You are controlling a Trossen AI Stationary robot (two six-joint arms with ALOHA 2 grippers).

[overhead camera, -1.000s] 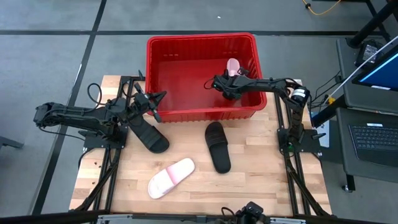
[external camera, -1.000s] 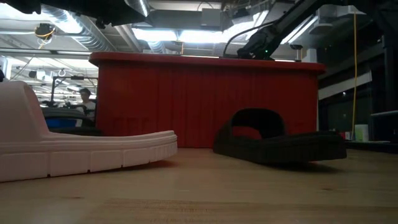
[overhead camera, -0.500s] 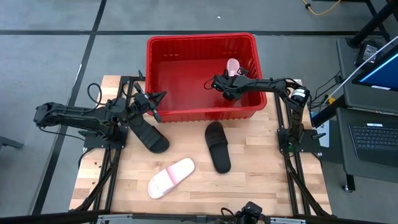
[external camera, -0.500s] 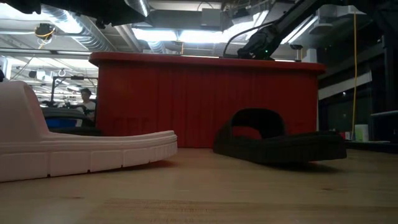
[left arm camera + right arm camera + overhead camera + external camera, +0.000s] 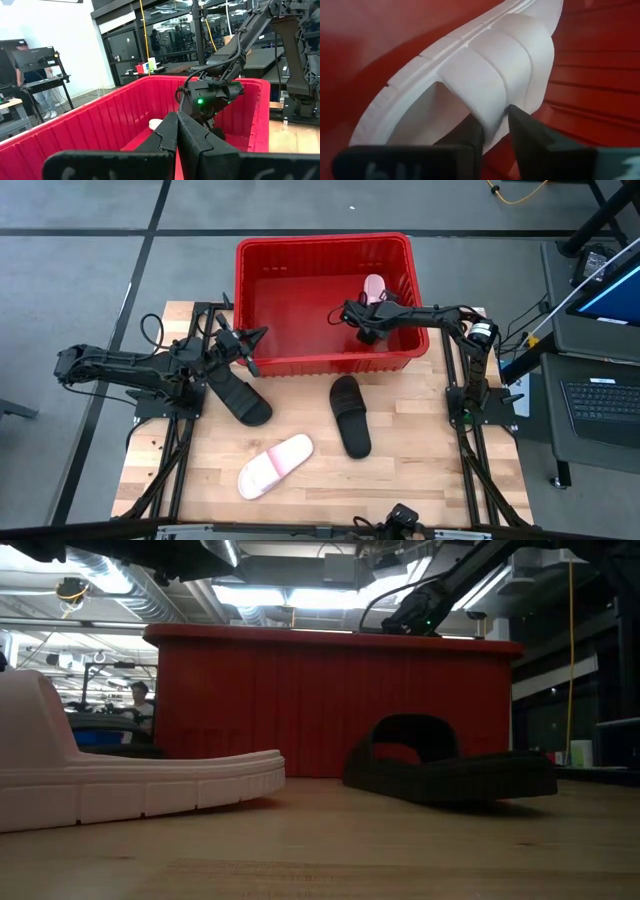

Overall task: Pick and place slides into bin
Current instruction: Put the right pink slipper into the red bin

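The right gripper (image 5: 362, 327) is reaching into the red bin (image 5: 258, 355), and its jaws are sitting either side of the strap of a pale pink slide (image 5: 485, 80). They are close around the strap, and they are easing off. The slide is leaning on its edge against the bin's right inner wall. As the jaws are letting go, it may topple or wedge upright and crowd the space for the other three; if a fingertip (image 5: 530, 132) is snagging under the strap, the slide may be dragged along with the arm.

The left gripper (image 5: 252, 338) is hovering with jaws shut and empty by the bin's near left corner, over a black slide (image 5: 238, 397) on the desk (image 5: 420, 470). A second black slide (image 5: 350, 415) and the other pink slide (image 5: 275, 465) are lying on the desk too.

Only the right wrist view is showing the strap between the jaws; the high view is showing just the slide's tip (image 5: 374, 285). The low view is hiding the bin's inside behind its wall (image 5: 320, 705).
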